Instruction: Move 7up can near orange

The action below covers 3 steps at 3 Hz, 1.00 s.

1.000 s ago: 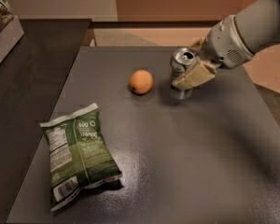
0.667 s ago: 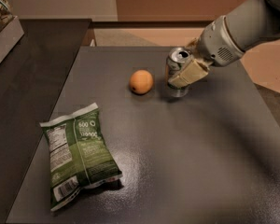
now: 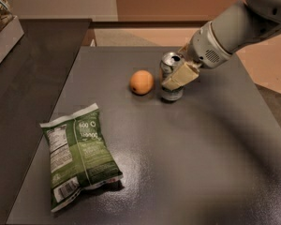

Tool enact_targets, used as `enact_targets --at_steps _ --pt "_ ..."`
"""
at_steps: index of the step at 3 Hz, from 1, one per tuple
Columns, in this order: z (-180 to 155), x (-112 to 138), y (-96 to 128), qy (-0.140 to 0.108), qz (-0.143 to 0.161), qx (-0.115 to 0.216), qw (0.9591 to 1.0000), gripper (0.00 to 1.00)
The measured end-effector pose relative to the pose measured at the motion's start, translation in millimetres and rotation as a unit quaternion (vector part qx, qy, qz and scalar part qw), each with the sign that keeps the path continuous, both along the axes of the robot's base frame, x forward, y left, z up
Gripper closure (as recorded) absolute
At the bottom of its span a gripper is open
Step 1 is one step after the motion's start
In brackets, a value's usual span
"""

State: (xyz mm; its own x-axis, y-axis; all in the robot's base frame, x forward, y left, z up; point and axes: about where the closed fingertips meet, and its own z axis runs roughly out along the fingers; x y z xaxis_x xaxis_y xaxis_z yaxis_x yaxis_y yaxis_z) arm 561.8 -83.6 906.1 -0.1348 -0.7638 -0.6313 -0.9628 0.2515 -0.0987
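The silver 7up can (image 3: 170, 61) stands upright on the dark grey table (image 3: 201, 163), right of centre at the back. The orange (image 3: 142, 82) lies just left of it with a small gap between them. My gripper (image 3: 172, 78) reaches in from the upper right and is opening around the 7up can. One cream finger (image 3: 180, 76) lies across the can's front side, and the other is hidden behind the can. The can's base appears to be at or just above the table surface.
A green chip bag (image 3: 79, 156) lies flat at the front left of the table. A darker counter (image 3: 33, 78) adjoins on the left, with a box (image 3: 1, 14) at its far corner. The table's right edge (image 3: 271, 111) borders the floor.
My gripper has moved left with the 7up can in it, so the can now stands closer to the orange. The orange and the chip bag have not moved.
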Motion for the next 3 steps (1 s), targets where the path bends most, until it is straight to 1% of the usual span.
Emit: enact_targets --at_steps 1,2,3 --pt "-8.9 0.5 5.9 0.012 0.002 0.006 0.9999 0.35" --pt "-8.8 0.1 7.2 0.012 0.003 0.006 0.9999 0.12" --pt "-8.7 -0.4 8.8 0.012 0.005 0.005 0.9999 0.0"
